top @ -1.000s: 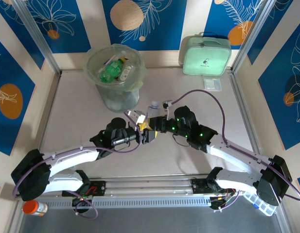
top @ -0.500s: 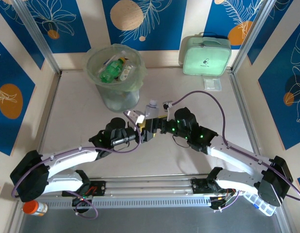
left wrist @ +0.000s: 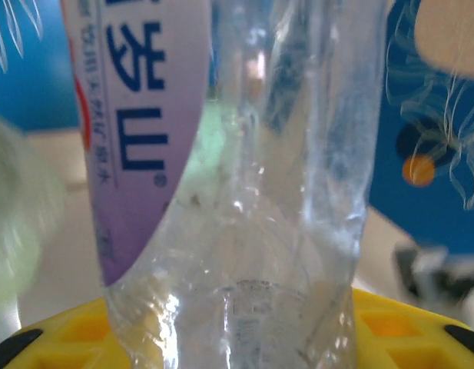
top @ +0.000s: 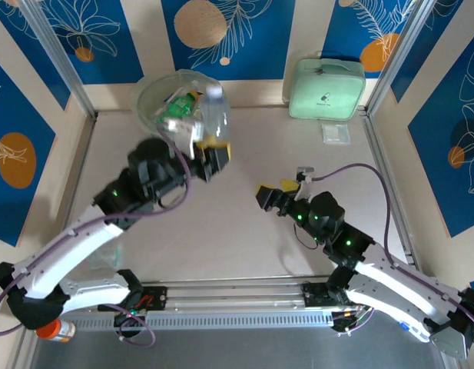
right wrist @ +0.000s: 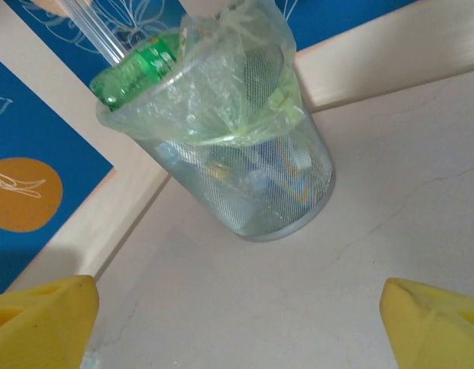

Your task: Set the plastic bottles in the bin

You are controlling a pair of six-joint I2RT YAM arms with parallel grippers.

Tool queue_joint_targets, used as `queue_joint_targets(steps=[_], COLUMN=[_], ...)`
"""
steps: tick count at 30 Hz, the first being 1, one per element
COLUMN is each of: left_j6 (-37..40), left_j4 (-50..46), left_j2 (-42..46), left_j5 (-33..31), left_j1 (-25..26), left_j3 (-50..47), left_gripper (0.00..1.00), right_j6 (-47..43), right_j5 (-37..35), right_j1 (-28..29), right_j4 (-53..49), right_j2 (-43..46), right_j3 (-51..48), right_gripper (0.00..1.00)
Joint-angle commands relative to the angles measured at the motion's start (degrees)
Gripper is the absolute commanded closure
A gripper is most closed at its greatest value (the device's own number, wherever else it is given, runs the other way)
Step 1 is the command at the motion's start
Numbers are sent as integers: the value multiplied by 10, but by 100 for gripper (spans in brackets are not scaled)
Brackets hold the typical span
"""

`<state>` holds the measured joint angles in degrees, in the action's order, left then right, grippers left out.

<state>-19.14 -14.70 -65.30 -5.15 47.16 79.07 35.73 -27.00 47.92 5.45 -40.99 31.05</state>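
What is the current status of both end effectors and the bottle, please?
Left end effector shut on clear bottle, held at the bin rim. Right end effector open, empty, facing the bin. Nothing blocking the drop.

Left jaws carried clear bottle (top: 211,117) toward the bin (top: 147,98).

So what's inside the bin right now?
The bin holds a green bottle at the rim; blue shapes show lower down, too blurred by the bag and mesh to count.
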Motion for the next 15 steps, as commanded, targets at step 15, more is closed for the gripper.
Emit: queue_joint_targets(steps=[15], left_j6=[170], left_j4=[-360], left_j2=[-298], left_j5=[-16], left_j1=[-349], left_j3=[413], left_gripper=[52], right_j6=[-56], right_j5=[6], right_j1=[19], right_j4=[41], right_j2=[-137], right_j3=[28], right_gripper=[6])
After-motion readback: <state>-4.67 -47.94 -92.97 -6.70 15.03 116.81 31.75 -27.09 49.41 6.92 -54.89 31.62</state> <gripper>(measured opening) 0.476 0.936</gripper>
